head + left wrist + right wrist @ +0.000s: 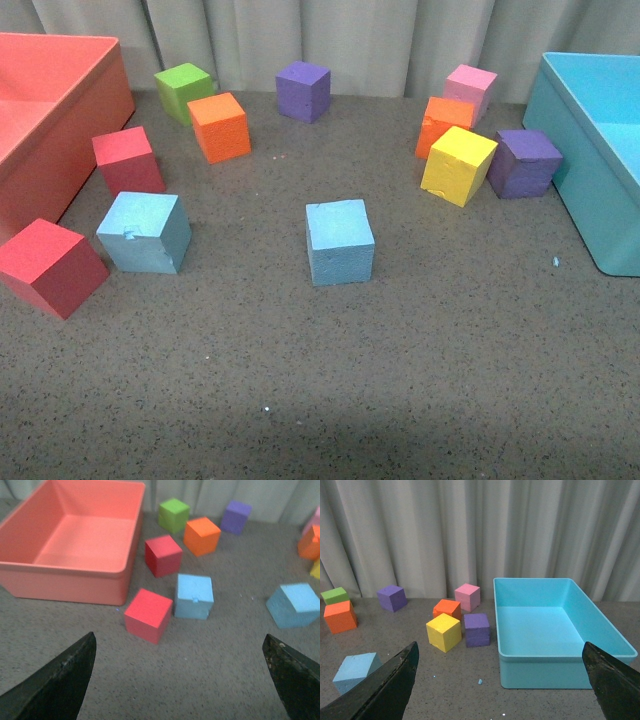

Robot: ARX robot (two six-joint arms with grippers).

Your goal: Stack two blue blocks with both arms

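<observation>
Two end effectors: the left end effector (179,672) and the right end effector (500,677) are both spread wide with nothing between their fingers. Neither shows in the front view, so I judge both to hang on the near side of the middle blue block (340,241).
Task's things: the middle blue block sits alone and upright on the grey surface (320,400). The nicked blue block (145,232) lies well apart to its left at about the same depth, turned slightly, with the nick on its top front edge.
Close neighbours: the near red cube (50,265) lies further left of the middle blue block than the nicked one does, close beside that one. I cannot tell whether they touch. The far red cube (128,160) sits left of the middle blue block and behind it.
Further back: the yellow cube (458,165) and the purple cube (525,163) stand behind and right of the middle blue block, and the orange cube (219,127) behind and left. The coral bin (70,130) is far left and the turquoise bin (580,190) far right.
Step in hand: the opening, by my reading. The blocks are apart, neither is gripped, and no stack is begun.
Next move: probably the left arm reaches for the nicked blue block. Its fingers would need to straddle the block's free faces without nudging the near red cube, then carry it right and set it squarely on the middle blue block.
</observation>
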